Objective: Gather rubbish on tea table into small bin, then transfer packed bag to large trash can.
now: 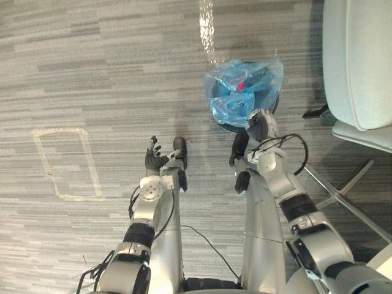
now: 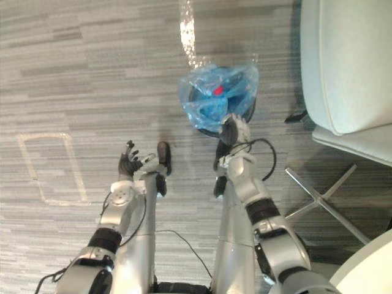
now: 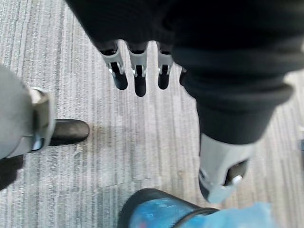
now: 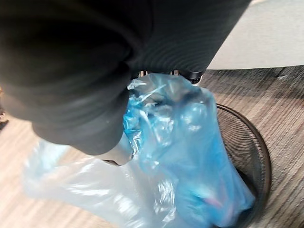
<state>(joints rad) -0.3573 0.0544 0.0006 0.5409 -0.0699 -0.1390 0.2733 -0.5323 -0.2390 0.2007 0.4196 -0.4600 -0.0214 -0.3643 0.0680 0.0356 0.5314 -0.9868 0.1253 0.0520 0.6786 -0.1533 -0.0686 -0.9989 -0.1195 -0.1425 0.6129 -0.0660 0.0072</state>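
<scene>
Bag (image 1: 236, 101) in right hand (image 1: 260, 125) at bin (image 4: 243, 142)

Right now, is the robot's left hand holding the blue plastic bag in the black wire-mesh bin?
No, the left hand hangs with straight fingers over the grey floor, well apart from the blue plastic bag.

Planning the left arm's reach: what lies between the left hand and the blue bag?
The robot's own black left foot, then grey carpet; the left eye view shows no other object between the left hand and the blue bag.
</scene>
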